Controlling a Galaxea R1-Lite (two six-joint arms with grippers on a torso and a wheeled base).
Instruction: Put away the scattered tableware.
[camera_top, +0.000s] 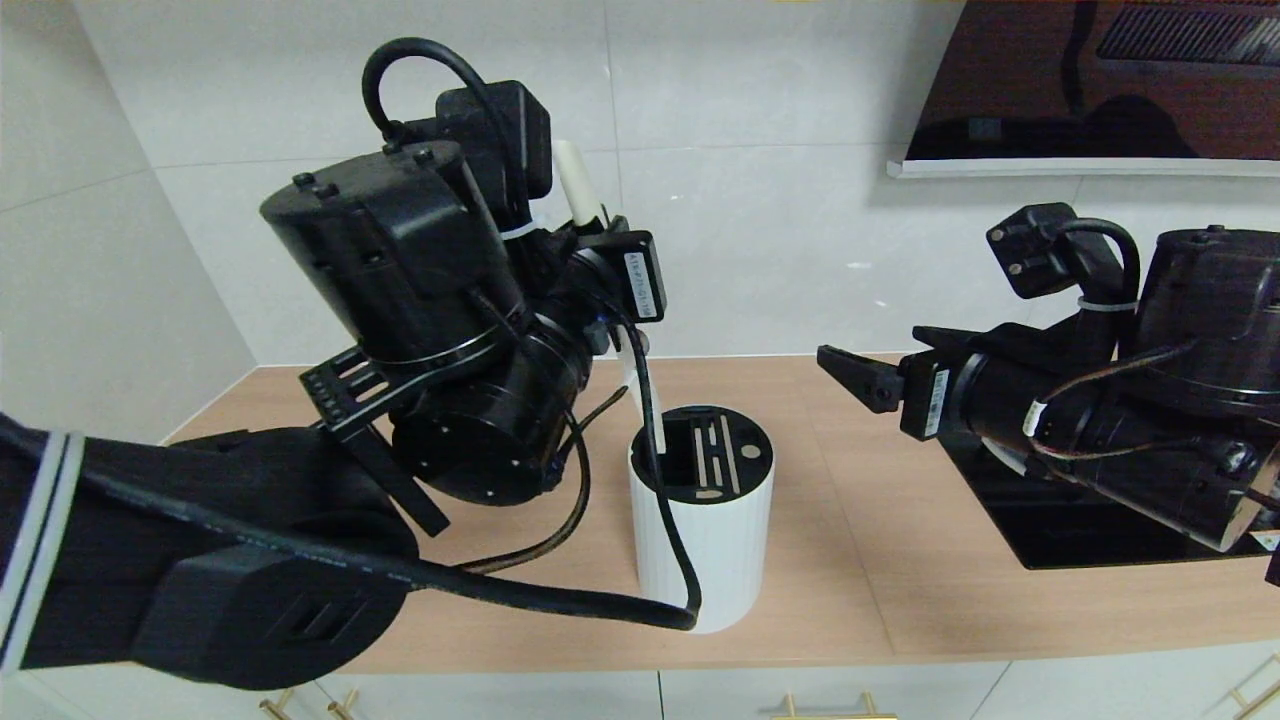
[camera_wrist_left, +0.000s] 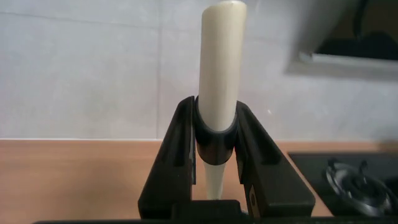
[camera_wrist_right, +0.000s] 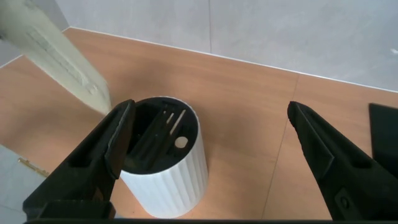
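Clamping a cream utensil (camera_wrist_left: 222, 50) (smooth, rounded end), left hand (camera_wrist_left: 216, 117) above ribbed holder (camera_top: 700, 545), right hand (camera_wrist_right: 210, 112) apart.

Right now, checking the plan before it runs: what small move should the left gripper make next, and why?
Probably move right, then lower: the left gripper is shut on the upright cream-coloured utensil, whose lower end is still in the air to the left of the black slotted top of the white ribbed cylindrical holder.

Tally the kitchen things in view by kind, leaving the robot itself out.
Cream-coloured long-handled utensil: 1
White ribbed cylindrical holder with a black slotted top: 1
Black glass cooktop: 1
Total: 3
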